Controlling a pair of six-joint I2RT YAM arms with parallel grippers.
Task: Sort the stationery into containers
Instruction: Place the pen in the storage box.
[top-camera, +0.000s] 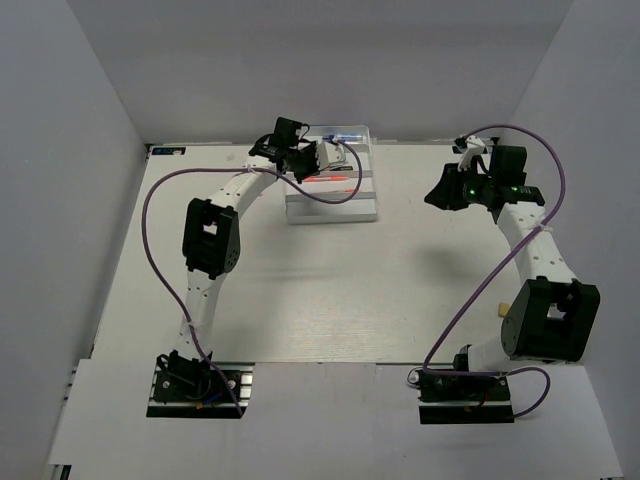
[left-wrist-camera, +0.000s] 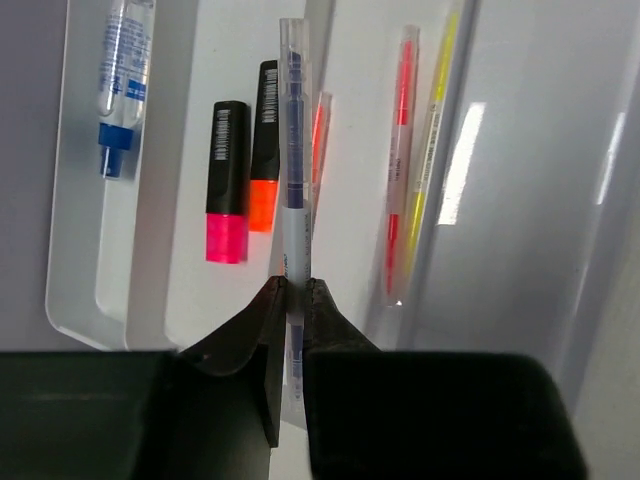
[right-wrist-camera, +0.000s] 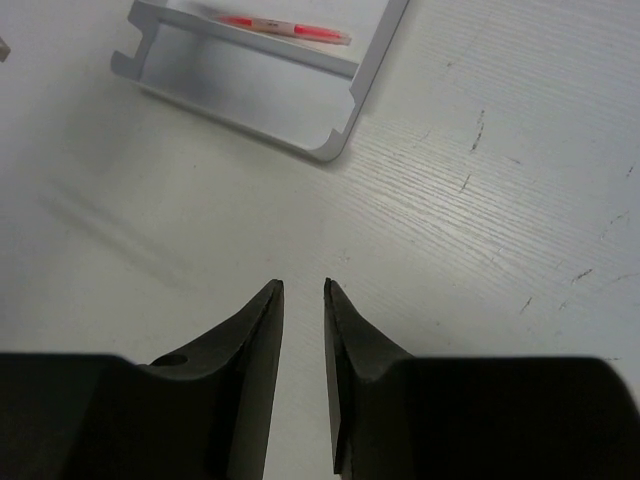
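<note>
White tray (left-wrist-camera: 190, 300) — clear bottle (left-wrist-camera: 122, 70) w/ blue cap, pink-and-black marker (left-wrist-camera: 228, 182), orange-and-black marker (left-wrist-camera: 265, 150), both w/ barcodes — pale pen (left-wrist-camera: 294, 150), blue print; pink-yellow sticks (left-wrist-camera: 400, 150).

glossy white plastic tray (left-wrist-camera: 190, 300), clear plastic pen (left-wrist-camera: 295, 150), matt scuffed table (right-wrist-camera: 500, 200)

From above, the left tool (top-camera: 322, 158) sits right over the white stepped plastic tray (top-camera: 330, 208) and covers its far rows. What lies inside is too small to name. On the left wrist view, the thin pale plastic pen (left-wrist-camera: 295, 150) disappears at its near end between that tool's fingers. It also masks an edge of the orange-and-black marker (left-wrist-camera: 266, 120) and much of a thin pink-orange stick (left-wrist-camera: 321, 130). The clear blue-capped bottle (left-wrist-camera: 125, 80) is cropped by the top edge. On the right wrist view, the tray runs off the top.
</note>
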